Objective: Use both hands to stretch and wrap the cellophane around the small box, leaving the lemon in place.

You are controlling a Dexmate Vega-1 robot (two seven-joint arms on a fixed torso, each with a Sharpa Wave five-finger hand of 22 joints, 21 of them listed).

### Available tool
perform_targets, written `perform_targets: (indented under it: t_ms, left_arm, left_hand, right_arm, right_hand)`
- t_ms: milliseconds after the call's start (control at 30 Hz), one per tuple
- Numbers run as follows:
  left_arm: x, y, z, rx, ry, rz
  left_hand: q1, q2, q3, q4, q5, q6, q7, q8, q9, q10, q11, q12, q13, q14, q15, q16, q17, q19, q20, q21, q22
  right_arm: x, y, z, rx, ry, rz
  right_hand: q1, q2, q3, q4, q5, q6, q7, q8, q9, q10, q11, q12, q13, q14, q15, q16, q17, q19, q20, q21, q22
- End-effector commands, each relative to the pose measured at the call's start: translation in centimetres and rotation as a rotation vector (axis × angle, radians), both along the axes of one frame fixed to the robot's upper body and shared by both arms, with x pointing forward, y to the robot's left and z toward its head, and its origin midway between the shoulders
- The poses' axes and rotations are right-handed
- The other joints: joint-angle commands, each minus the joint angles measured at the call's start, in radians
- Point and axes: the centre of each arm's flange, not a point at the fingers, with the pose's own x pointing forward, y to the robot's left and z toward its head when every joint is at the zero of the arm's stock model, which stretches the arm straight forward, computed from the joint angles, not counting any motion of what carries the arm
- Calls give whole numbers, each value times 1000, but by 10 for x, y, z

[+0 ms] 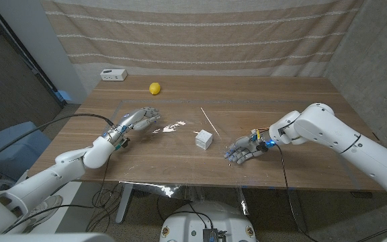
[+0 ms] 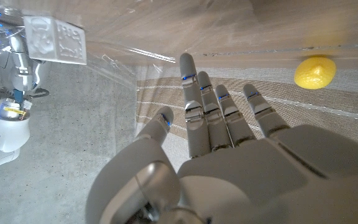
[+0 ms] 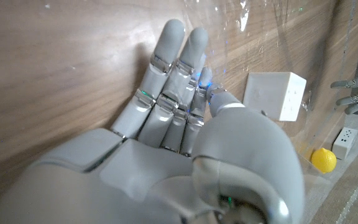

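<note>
We see the small box (image 1: 203, 140), its relief marking unreadable, on cellophane (image 1: 170, 128); left robot hand (image 1: 138, 120) and right robot hand (image 1: 244, 150) flank it, the left part open, the right shut; the lemon (image 1: 154, 88) lies beyond.

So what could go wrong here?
The cellophane is clear and hard to see, so the left hand or right hand, the first part open and the other shut now, might miss its edges. Tugging the film could tip the light box. The lemon sits far off, so disturbing it seems unlikely.
</note>
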Motion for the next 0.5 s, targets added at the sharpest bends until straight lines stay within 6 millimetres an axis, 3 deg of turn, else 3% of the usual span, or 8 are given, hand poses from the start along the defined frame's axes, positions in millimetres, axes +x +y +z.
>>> perform_targets:
  t_ms: [33,500]
  left_arm:
    - [-3,0,-2,-4,-1,6]
    - [-5,-4,-1,5,6,-15]
  left_hand:
    - [2,8,8,-1,0,-3,-1,0,6,-1,0,-2,6,-3,-17,0,4,4,1,-3,1]
    - [7,5,8,-7,-1,-4,-2,1,6,8,0,0,6,11,-22,6,3,7,1,-2,1]
  right_arm:
    - [-9,4,17,153,-213,-63]
    - [-5,11,41,197,-378,-92]
  right_hand:
    - [15,3,16,3,-3,10,-3,10,14,5,-6,13,17,9,3,12,23,-7,-3,8,6]
    - [14,-7,35,20,-10,27,11,34,40,14,6,49,59,14,8,42,87,-14,13,41,12]
